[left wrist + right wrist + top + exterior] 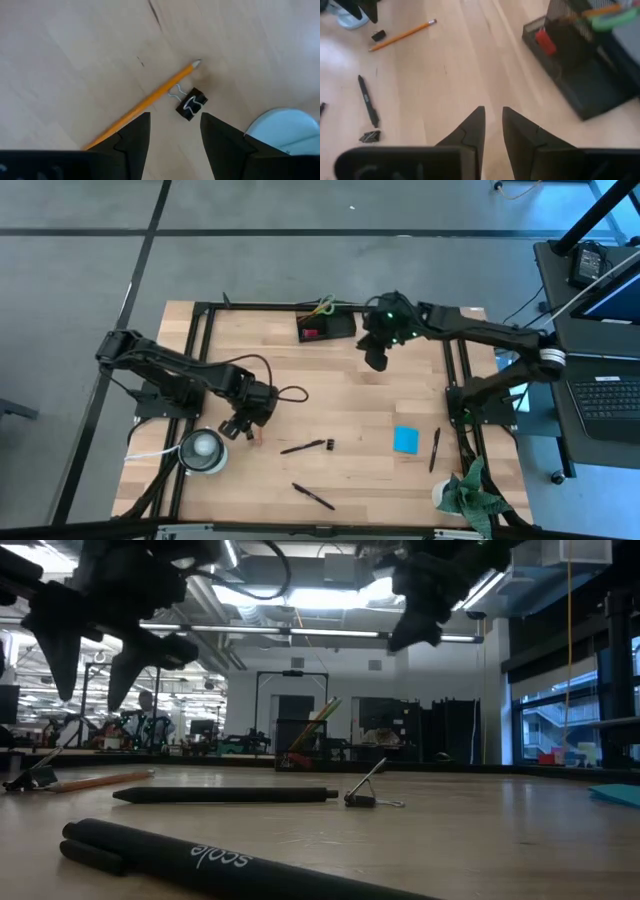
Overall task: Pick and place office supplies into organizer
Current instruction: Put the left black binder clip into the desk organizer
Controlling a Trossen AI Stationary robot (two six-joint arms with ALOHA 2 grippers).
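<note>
My left gripper (172, 131) points down, open, just above the table at the near left. A yellow pencil (145, 102) and a small black clip (191, 104) lie flat ahead of its fingertips, untouched. My right gripper (491, 121) hangs over the table's far middle, beside the black organizer (326, 329), its fingers a narrow gap apart with nothing between them. The organizer (580, 75) holds a red piece (545, 41), green-handled scissors (322, 308) and a pencil. A blue note pad (406, 439) and three black pens (303, 447) (313, 496) (435, 448) lie on the wood.
A white round device (203, 450) stands at the near left, close to my left gripper. A green plant stands at the near right corner. Another clip (328, 444) rests by the middle pen. A black metal frame (200, 360) runs along the table's edges.
</note>
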